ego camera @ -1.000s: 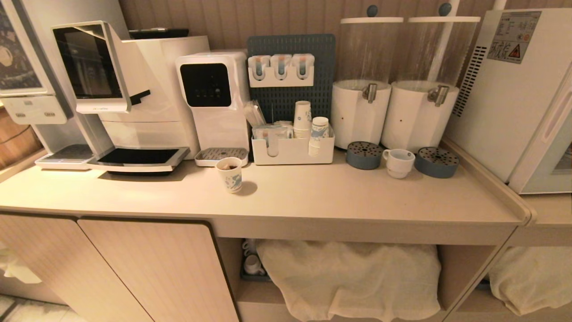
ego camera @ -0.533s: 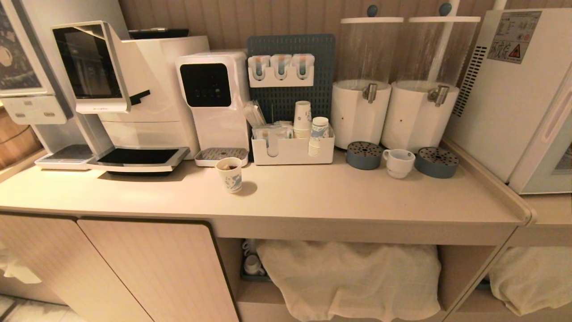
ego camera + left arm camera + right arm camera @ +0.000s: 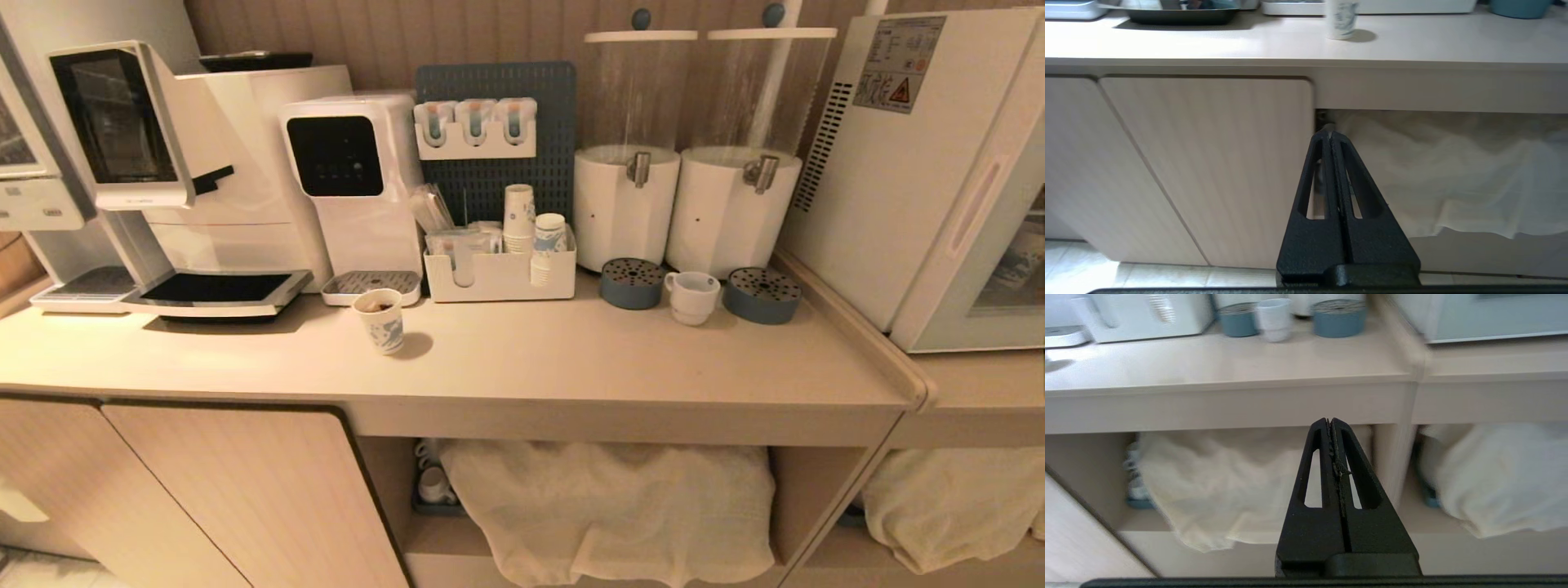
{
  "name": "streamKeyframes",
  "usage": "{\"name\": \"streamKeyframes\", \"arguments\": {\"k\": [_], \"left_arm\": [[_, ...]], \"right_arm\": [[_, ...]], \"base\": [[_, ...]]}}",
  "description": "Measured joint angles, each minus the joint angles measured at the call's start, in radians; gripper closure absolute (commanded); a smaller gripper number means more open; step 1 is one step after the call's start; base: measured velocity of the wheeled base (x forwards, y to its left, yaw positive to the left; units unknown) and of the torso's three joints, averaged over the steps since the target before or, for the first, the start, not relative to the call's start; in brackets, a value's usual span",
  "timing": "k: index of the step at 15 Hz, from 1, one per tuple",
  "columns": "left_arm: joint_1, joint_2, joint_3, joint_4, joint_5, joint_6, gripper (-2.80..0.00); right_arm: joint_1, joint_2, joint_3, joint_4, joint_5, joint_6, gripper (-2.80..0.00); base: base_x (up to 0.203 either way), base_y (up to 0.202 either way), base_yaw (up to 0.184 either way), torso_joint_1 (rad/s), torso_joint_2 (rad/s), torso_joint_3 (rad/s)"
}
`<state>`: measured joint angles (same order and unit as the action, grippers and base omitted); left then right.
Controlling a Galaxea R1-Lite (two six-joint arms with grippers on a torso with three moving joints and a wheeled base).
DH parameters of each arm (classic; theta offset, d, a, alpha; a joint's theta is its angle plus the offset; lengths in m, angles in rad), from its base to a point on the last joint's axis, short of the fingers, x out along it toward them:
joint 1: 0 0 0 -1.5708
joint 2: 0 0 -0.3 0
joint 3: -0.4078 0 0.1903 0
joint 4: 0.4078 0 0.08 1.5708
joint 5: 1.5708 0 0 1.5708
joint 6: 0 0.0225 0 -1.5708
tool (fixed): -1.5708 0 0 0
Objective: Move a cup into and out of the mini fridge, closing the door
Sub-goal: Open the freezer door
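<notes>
From the head camera I am looking down at a beige counter [image 3: 571, 359], and I take the white cup [image 3: 692, 296] as my landmark. Far to its left stands a coffee machine [image 3: 163, 171], then a white water dispenser [image 3: 355, 180], with a blue-patterned paper cup [image 3: 380, 320] alone toward the counter's front edge. Closer on its left is a white organizer tray [image 3: 498, 278] with stacked paper cups, in front of a blue pegboard [image 3: 490, 122]. The cup sits upright on the counter between two blue drip trays [image 3: 631, 282], just in front of two white drink dispensers [image 3: 627, 204], handle turned left; I judge it waits there as the starting pickup spot. To its right, on an adjoining surface, stands the mini fridge [image 3: 898, 163], its glass door [image 3: 1012, 261] appearing closed, so I judge nothing of the task is done yet. Neither arm shows from the head. The left gripper [image 3: 1331, 136] hangs low in front of the cabinet, fingers pressed together on nothing; the right gripper [image 3: 1330, 424] is likewise parked below the counter edge, jaws pressed together and empty. Compared with a second ago, the whole scene has slid leftward in my view, bringing more of the fridge in: my camera moved, not the objects.
</notes>
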<state>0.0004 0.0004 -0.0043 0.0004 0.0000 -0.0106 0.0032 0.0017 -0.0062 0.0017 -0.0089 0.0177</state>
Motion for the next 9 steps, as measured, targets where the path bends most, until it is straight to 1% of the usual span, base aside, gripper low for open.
{"name": "streamKeyframes", "arguments": {"k": [9], "left_arm": [[0.0, 0.0, 0.0, 0.0, 0.0, 0.003, 0.0]], "right_arm": [[-0.001, 0.0, 0.0, 0.002, -0.001, -0.001, 0.0]], "base": [[0.0, -0.19, -0.007, 0.003, 0.0, 0.002]]}}
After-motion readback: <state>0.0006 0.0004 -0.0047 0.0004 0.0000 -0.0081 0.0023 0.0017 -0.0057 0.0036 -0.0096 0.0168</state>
